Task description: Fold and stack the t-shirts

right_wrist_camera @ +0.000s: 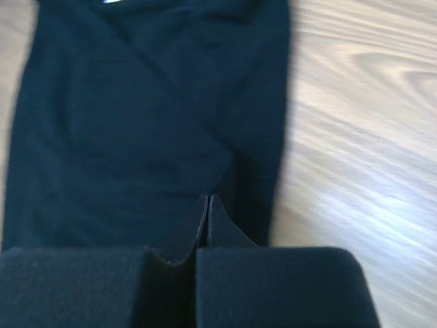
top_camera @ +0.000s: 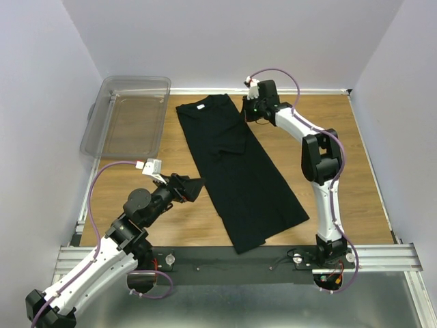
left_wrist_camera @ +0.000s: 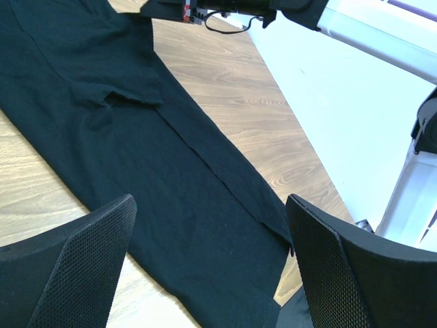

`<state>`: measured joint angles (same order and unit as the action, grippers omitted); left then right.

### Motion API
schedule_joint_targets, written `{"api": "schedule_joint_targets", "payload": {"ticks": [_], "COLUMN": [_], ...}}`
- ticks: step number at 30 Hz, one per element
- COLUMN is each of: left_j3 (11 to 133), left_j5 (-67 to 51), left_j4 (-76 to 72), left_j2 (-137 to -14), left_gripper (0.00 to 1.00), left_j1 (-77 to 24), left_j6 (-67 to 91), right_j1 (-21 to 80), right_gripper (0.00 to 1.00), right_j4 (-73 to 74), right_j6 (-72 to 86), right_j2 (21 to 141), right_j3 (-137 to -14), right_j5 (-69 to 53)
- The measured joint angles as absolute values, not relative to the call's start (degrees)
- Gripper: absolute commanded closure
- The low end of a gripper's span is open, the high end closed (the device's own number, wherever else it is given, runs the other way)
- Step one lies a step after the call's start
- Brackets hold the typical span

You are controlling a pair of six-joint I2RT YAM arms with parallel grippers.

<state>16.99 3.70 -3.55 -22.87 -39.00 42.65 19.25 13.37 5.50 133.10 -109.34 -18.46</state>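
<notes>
Top view, far left: clear plastic bin (top_camera: 136,80) in bench (top_camera: 355,178) corner, against wall. Left fingers (left_wrist_camera: 89,263) spread wide, gripping nothing, hovering just beside long left edge of t-shirt (top_camera: 235,171). T-shirt folded narrow, lying diagonally mid-bench, collar far. Right wrist view alone shows right fingers (right_wrist_camera: 273,287) pinched shut on cloth fold at shoulder edge. Bare wood to right; pale walls around.

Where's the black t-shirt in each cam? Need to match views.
Top external: t-shirt, a long folded strip lying diagonally across the table.
Left wrist: fills left and centre.
Right wrist: fills the left two thirds.
Shared landmark: right gripper, shut on the t-shirt's collar-end edge; at the top edge in left wrist, bottom centre in its own view.
</notes>
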Motion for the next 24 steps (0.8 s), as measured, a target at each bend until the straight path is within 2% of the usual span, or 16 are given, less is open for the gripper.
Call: {"api": "schedule_joint_targets", "payload": {"ticks": [7,12,13,19,24], "left_j3": [17.0,17.0,17.0,17.0,17.0], "left_j5": [3.7,3.7,3.7,3.7,3.7], "left_j4": [-3.6,-3.5,-3.5,-3.5,-3.1], "left_j2": [-22.6,-21.3,-21.1,-20.4,-20.0], "left_gripper": [0.02,0.02,0.02,0.02,0.02], "left_j1": [-39.0,-39.0,-39.0,-39.0,-39.0], "left_j6": [42.7,42.7,42.7,42.9,43.0], "right_j1": [24.8,27.8,28.2,28.2,25.1], "right_gripper": [0.73,0.60,0.55,0.53,0.55], "right_j4": [13.5,14.5,15.0,16.7,17.7], "right_j6": [5.3,4.7,4.6,3.5,1.9], "right_j2": [132.7,132.8,132.8,132.8,131.5], "right_j3": [-107.7,-107.7,-107.7,-107.6,-106.4], "right_j5": [-20.6,-21.9,-22.3,-23.3,-31.7]}}
